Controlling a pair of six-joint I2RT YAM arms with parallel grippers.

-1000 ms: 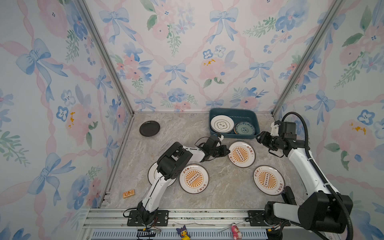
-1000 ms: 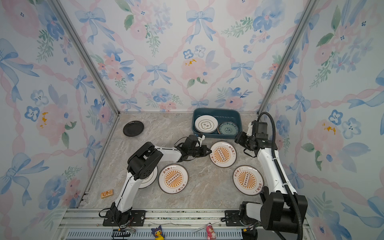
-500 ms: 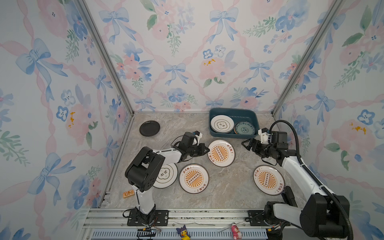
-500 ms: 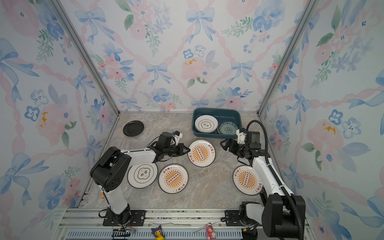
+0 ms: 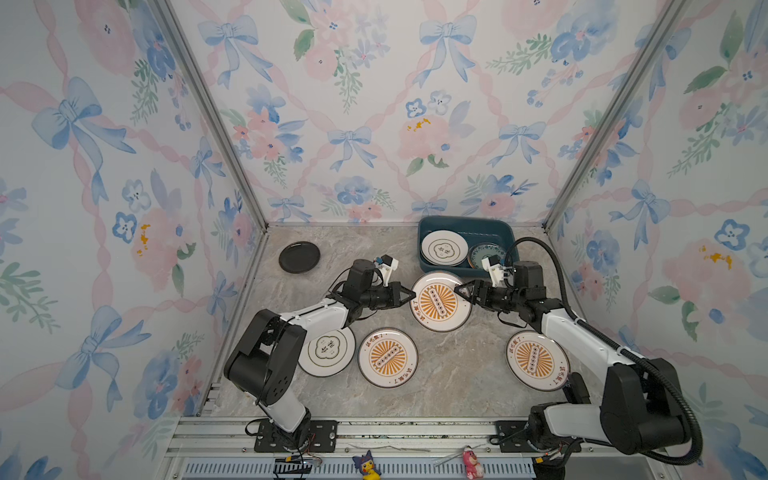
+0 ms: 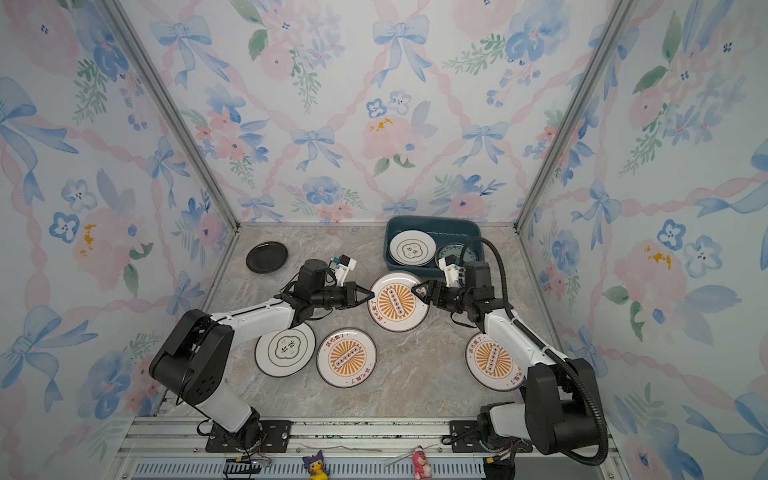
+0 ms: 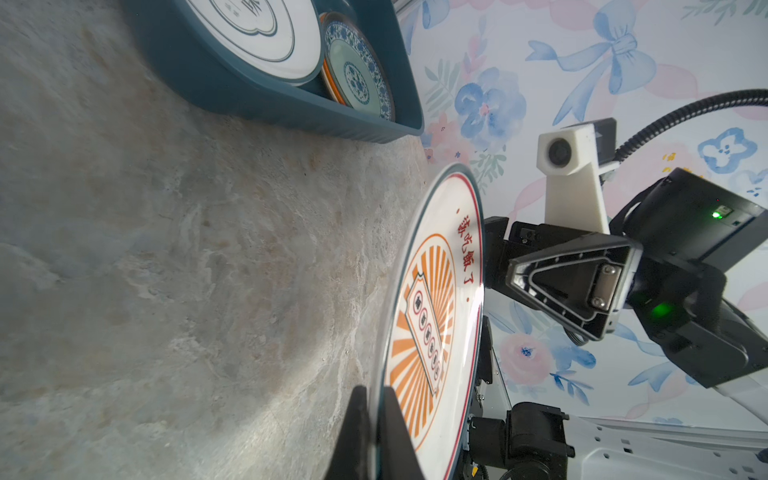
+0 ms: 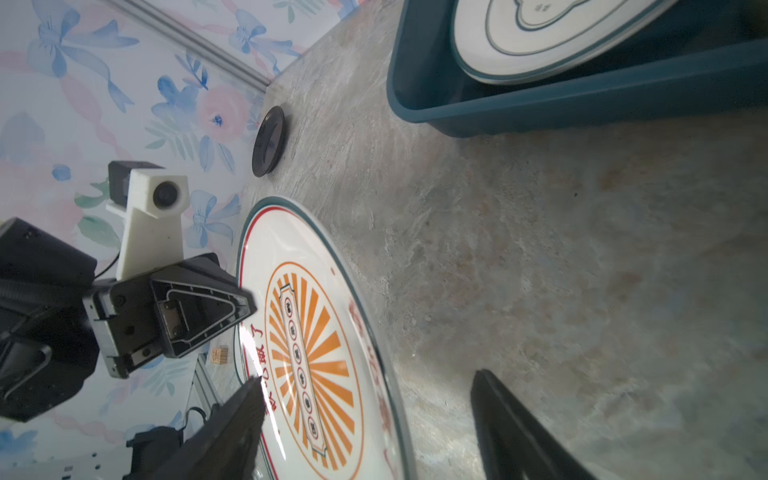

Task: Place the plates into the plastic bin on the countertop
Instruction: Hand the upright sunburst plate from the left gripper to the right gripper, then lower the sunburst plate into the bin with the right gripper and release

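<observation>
Left gripper (image 5: 409, 296): clamped on the near rim of the sunburst plate (image 5: 439, 301). Right gripper (image 5: 460, 289): jaws apart, straddling the opposite rim; contact cannot be determined. Plastic bin (image 5: 465, 223) lies just beyond both; the right arm (image 5: 528, 286) partly hides a patterned plate (image 5: 484, 251) inside.

Both top views are bright and evenly lit from above — the counter (image 5: 457, 390) carries only faint, soft shadows. Wide-angle distortion leans the frame posts (image 5: 210, 112) outward toward the corners. In the wrist views a white glare streak lies on the sunburst plate (image 8: 307, 345), the plastic bin (image 7: 249, 95) smears with blur near the picture's edge, and the fingers (image 8: 519, 432) of the right hand (image 8: 365, 378) are dark, unfocused shapes — a broad shadow dims the counter beside the plate.
</observation>
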